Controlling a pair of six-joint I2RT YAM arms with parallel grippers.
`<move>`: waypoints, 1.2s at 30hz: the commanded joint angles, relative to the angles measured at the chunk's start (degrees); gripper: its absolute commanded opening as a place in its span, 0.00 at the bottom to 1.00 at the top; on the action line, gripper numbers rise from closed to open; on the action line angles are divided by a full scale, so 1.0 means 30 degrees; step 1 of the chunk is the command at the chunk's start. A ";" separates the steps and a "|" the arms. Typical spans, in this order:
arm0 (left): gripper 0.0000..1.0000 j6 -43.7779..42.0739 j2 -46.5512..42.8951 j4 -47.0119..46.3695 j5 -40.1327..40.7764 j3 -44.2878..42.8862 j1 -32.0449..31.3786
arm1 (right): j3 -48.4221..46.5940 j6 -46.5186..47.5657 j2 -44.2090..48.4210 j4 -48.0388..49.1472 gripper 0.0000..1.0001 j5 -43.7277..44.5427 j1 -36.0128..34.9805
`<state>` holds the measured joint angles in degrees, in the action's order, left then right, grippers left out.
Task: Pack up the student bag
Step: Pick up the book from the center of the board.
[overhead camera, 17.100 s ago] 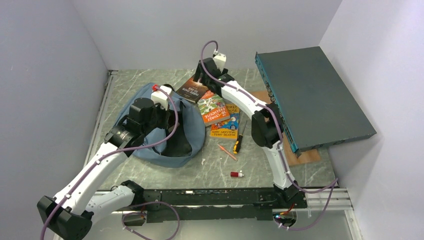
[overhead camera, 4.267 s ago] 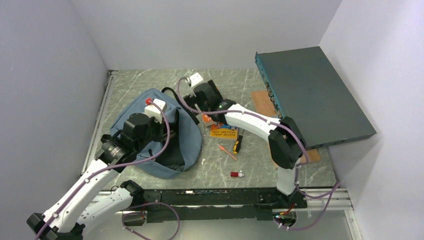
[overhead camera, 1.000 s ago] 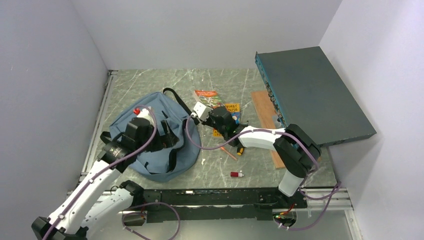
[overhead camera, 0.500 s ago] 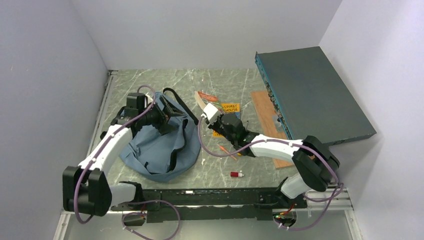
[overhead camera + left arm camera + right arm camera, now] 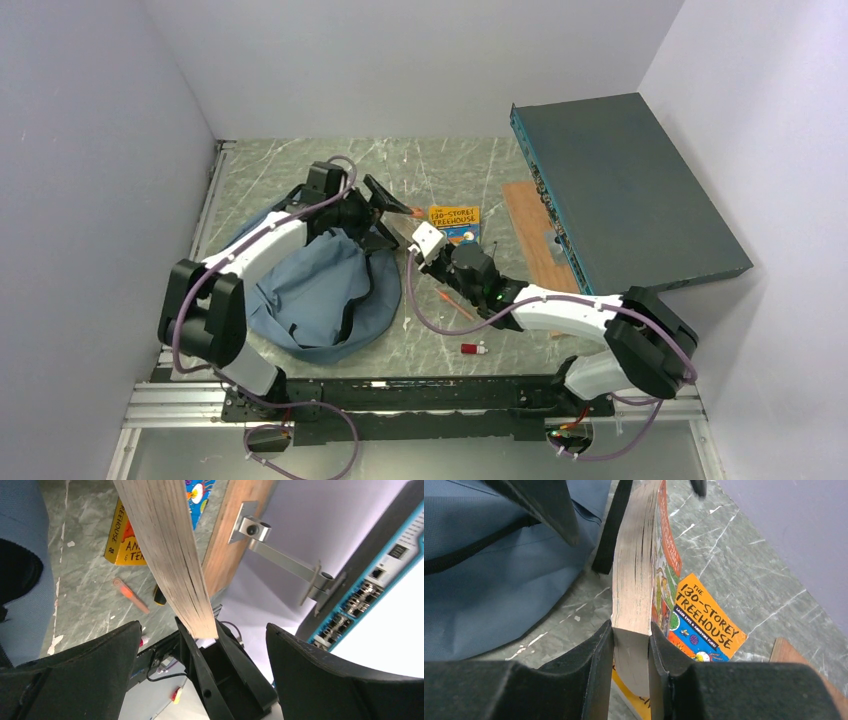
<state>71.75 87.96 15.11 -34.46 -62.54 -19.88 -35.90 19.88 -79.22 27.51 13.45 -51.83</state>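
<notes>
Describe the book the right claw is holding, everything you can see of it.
The book is a thick paperback, closed, with yellowed, slightly uneven page edges and an orange, red and green cover. It is held on edge above the table, beside the student bag. The right claw pinches it across its thickness at one end; the other end reaches between the wide-open fingers of the left claw, which do not touch it. Under it lies a second book, 130-Storey Treehouse.
</notes>
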 commanded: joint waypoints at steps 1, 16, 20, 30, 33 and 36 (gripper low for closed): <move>1.00 0.0446 0.0564 0.1051 0.1437 -0.1327 -0.0891 | -0.0146 0.0048 0.1189 0.2085 0.00 0.0459 -0.0171; 0.79 -0.1192 0.3254 0.0873 0.1183 -0.1952 -0.1181 | 0.0039 0.1444 0.1253 0.1974 0.00 0.2630 -0.1999; 0.54 -0.1744 0.2620 0.1096 0.1662 -0.1802 -0.1167 | -0.0167 0.1742 0.1005 0.1852 0.00 0.2826 -0.2293; 0.00 -0.4434 0.1093 0.1002 0.0518 -0.2911 -0.0613 | -0.2343 0.0485 0.1441 -0.2092 0.52 0.2423 -0.3299; 0.00 -0.6421 -0.0280 0.1535 0.0943 -0.3217 0.0097 | -0.2735 -0.1462 0.2479 -0.3261 0.80 0.2175 -0.3376; 0.00 -0.7707 -0.2523 0.0351 0.0159 -0.2390 0.1119 | -0.4736 -0.3772 0.2791 -0.6570 0.99 0.1557 -0.3361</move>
<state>56.86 91.33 22.13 -30.33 -67.96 -20.01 -42.02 18.33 -74.08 16.73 20.25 -61.78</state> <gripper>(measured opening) 0.298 0.925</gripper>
